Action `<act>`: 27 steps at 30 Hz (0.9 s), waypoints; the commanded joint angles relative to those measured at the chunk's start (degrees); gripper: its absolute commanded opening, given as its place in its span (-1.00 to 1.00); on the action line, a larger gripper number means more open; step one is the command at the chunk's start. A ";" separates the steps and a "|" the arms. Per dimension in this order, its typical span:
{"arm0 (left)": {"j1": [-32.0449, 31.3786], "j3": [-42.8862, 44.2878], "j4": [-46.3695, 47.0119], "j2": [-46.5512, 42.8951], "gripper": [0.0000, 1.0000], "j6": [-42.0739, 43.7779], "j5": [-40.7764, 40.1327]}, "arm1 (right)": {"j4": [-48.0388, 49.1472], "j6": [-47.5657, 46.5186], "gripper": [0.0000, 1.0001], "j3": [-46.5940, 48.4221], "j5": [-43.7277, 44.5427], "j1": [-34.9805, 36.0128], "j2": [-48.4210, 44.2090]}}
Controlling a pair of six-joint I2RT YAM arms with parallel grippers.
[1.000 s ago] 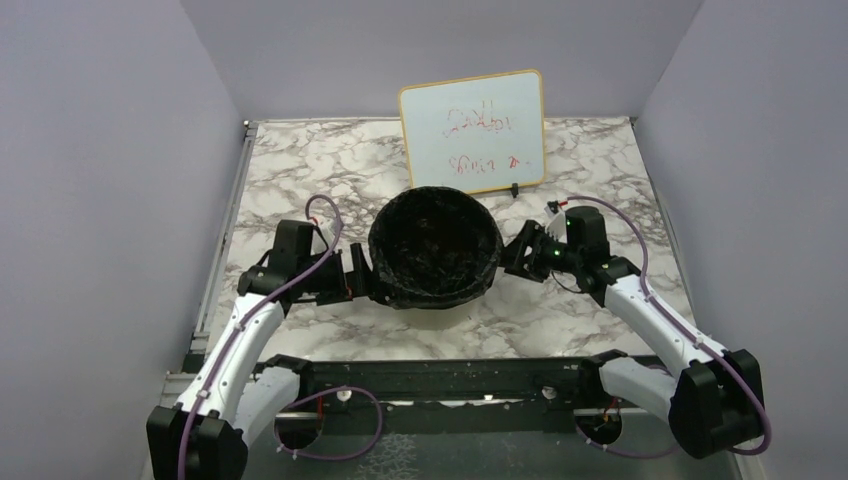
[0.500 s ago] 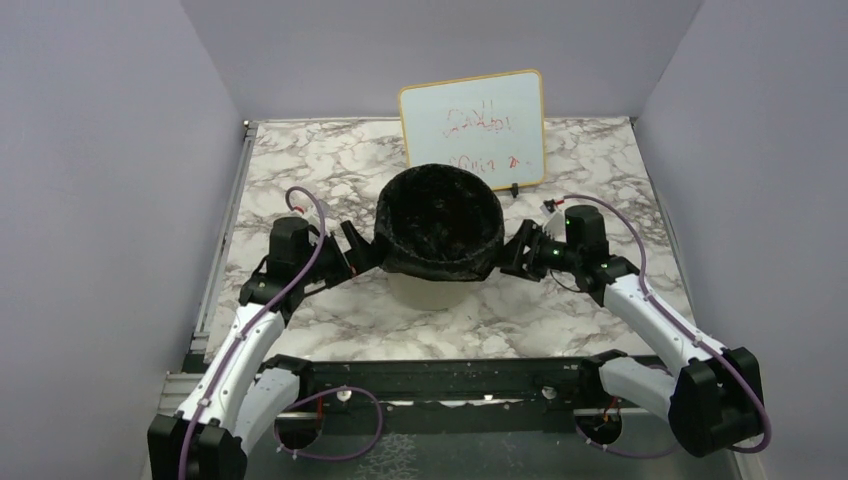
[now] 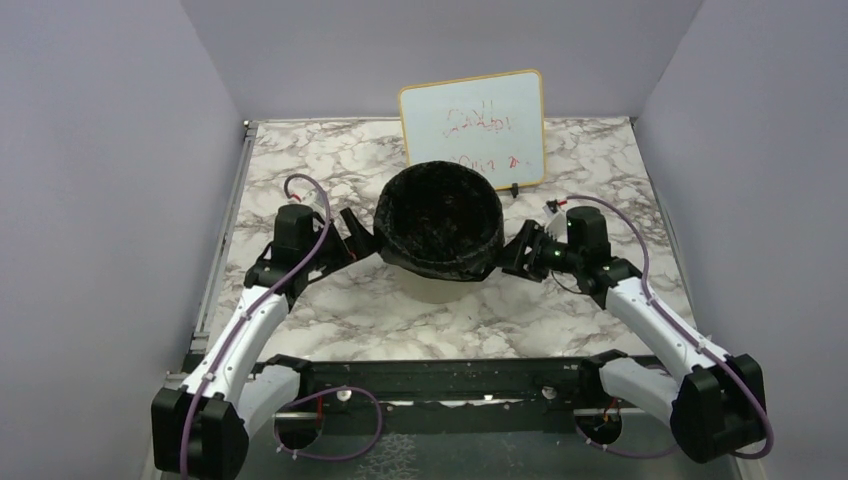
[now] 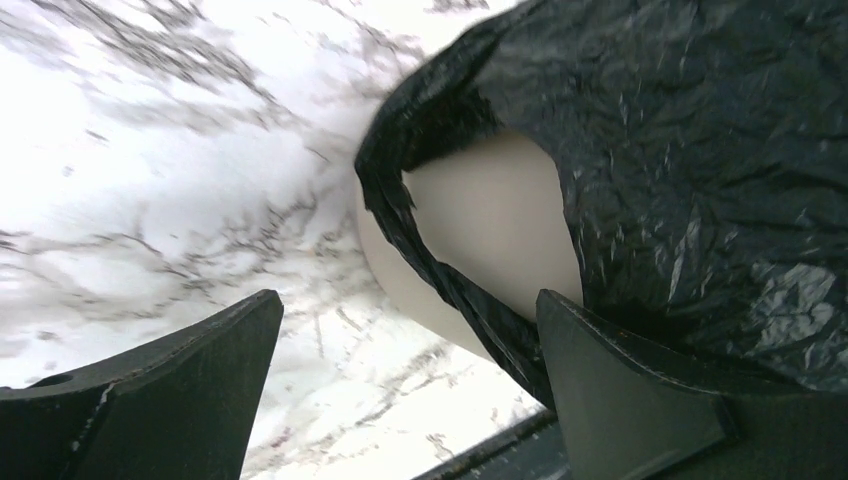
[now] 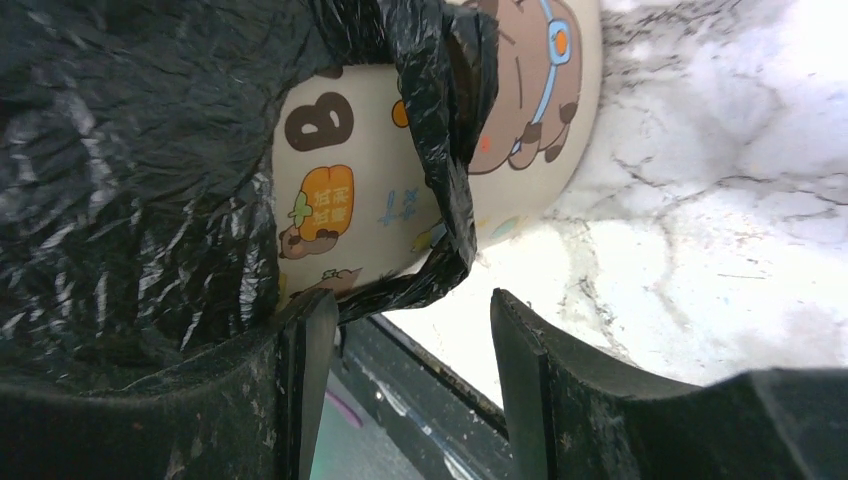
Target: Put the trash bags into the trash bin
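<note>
Left gripper [image 4: 405, 300] wide open, empty; loose trash bag [image 4: 700, 150] hem over trash bin [image 4: 490, 220] dead ahead. Right gripper [image 5: 410, 295] part-open, gripping nothing, hem at 1 finger.

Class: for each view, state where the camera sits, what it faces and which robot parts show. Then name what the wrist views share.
Top: above and behind the bases, looking down on table, whiteboard and the bag over the bin; left arm and right arm show.
Left wrist: on the left arm, facing right at the bin's plain side; its open jaws show.
Right wrist: on the right arm, facing left at the bin's printed side; its jaws show.
Shared by both wrists: bag, bin, table.
</note>
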 commanded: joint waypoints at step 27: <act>0.49 5.22 11.42 10.75 0.98 0.57 -3.00 | 11.61 1.08 0.25 7.07 17.56 0.01 9.16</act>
